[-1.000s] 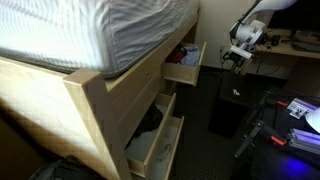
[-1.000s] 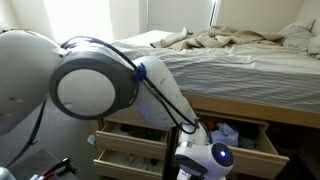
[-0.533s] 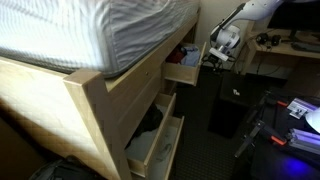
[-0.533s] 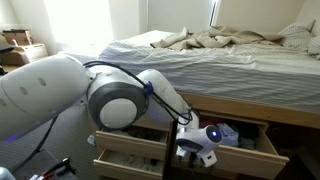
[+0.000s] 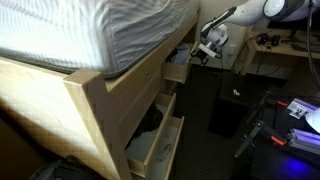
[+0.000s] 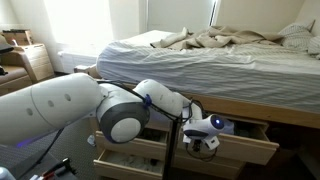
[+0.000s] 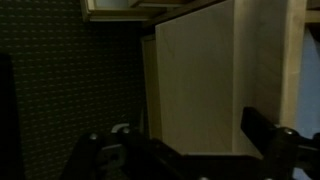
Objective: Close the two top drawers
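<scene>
The wider top drawer (image 6: 250, 152) of pale wood stands pulled out under the bed. In an exterior view its flat front (image 5: 180, 73) shows at the far end of the frame. The narrower top drawer (image 6: 130, 150) is also out, beside it, and shows a little open in an exterior view (image 5: 164, 102). My gripper (image 5: 206, 52) is right at the wider drawer's front (image 7: 200, 80), which shows in the wrist view. The gripper (image 6: 203, 140) (image 7: 190, 150) is open and empty, its dark fingers spread before the wood.
A deeper drawer (image 5: 160, 150) with dark cloth stands open below. A dark box (image 5: 228, 110) sits on the floor near the bed, with a desk (image 5: 290, 48) behind it. The mattress (image 6: 220, 70) overhangs the frame. Clutter with a blue light (image 5: 295, 110) lies on the dark table.
My arm has swung from near the desk towards the bed, bringing the gripper up to the wider drawer's front. That drawer looks slightly further in.
</scene>
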Controlling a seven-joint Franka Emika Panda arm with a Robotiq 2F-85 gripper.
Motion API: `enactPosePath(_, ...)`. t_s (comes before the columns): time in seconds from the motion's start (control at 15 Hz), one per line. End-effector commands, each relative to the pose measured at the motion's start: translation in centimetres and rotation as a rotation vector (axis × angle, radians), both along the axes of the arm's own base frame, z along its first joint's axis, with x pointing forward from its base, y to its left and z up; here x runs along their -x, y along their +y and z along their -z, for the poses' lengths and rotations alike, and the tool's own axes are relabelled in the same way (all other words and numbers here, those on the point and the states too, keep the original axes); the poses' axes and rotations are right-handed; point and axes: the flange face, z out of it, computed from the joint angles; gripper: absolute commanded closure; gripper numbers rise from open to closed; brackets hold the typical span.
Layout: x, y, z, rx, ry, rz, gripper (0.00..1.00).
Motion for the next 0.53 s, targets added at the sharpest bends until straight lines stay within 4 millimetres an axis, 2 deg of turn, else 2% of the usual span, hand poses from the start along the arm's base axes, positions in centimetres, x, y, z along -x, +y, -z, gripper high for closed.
enactPosePath(0.0, -3.1, 0.2, -0.5, 0.023, -0.036, 0.017, 0.0)
enactPosePath(0.2, -4.5, 1.0, -0.9, -0.002, -0.057, 0.051, 0.0)
enactPosePath(0.47, -4.3, 1.2, -1.0, -0.005, -0.063, 0.064, 0.0)
